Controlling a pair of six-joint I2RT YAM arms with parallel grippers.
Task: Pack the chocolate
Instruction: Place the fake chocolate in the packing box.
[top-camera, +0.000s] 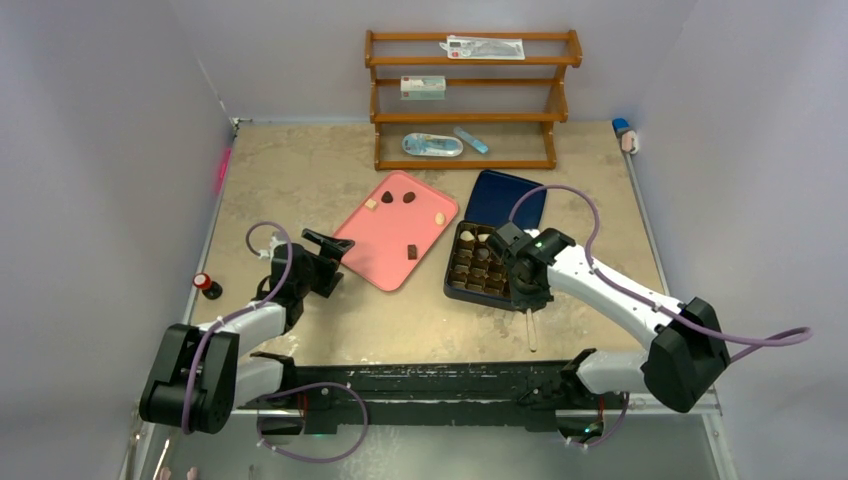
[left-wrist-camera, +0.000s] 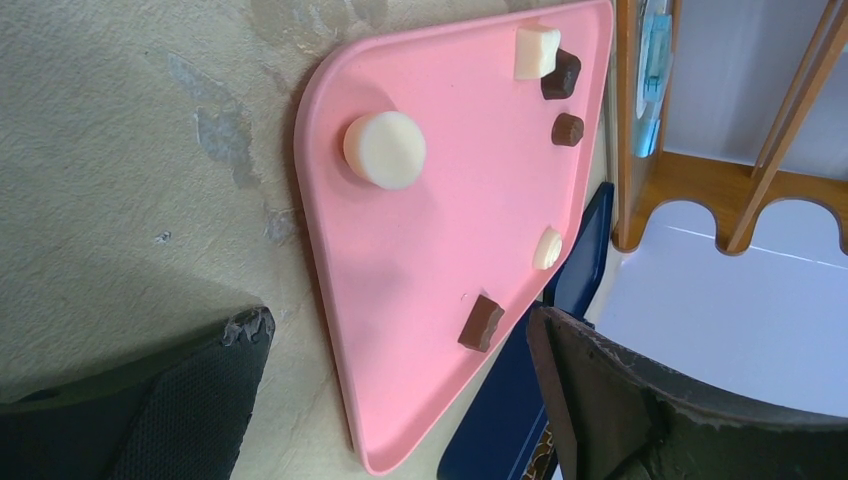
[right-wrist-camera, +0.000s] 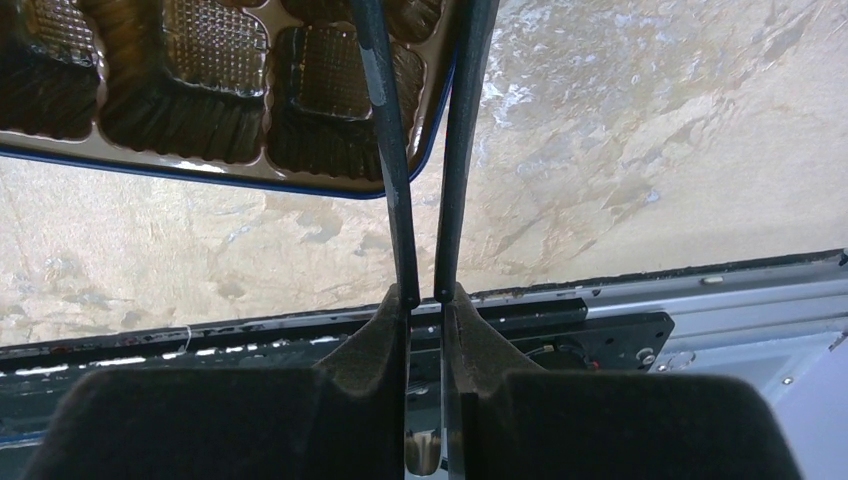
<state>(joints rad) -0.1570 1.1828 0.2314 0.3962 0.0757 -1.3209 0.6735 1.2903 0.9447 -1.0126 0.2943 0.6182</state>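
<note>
Several chocolate pieces lie on the pink tray (top-camera: 375, 240): a dark square one (top-camera: 411, 250), two dark ones (top-camera: 387, 197) and cream ones (top-camera: 439, 217). The left wrist view shows them too: a round cream piece (left-wrist-camera: 385, 150) and a brown square piece (left-wrist-camera: 481, 323). My left gripper (top-camera: 335, 245) (left-wrist-camera: 395, 325) is open and empty at the tray's near-left edge. The dark gridded box (top-camera: 470, 275) (right-wrist-camera: 210, 90) holds a few pieces at its far end (top-camera: 467, 236). My right gripper (top-camera: 527, 295) (right-wrist-camera: 422, 295) is shut on thin metal tongs (right-wrist-camera: 385, 150) over the box's near-right corner.
The box's blue lid (top-camera: 507, 200) lies behind the box. A wooden shelf rack (top-camera: 470, 95) with small packets stands at the back. A small red-capped bottle (top-camera: 207, 285) sits at the left edge. The black rail (right-wrist-camera: 600, 330) runs along the near edge.
</note>
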